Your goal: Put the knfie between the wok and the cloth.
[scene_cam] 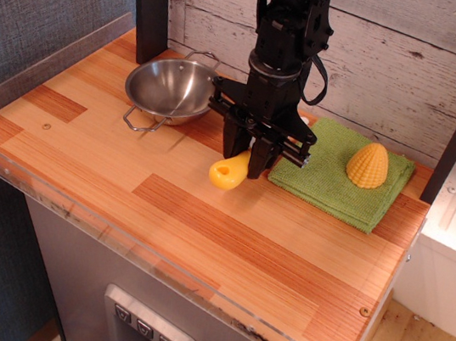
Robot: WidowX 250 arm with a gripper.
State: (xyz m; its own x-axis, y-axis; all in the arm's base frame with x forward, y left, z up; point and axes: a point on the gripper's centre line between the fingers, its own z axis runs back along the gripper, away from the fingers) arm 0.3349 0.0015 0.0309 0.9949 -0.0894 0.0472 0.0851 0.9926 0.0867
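Your gripper [244, 166] has its jaws pinching the knife [229, 172], yellow handle low over the table [87, 137], between the wok [174, 90] and the cloth [331, 173].

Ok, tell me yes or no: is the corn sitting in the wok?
No, the corn lies on the cloth, and the wok holds nothing.
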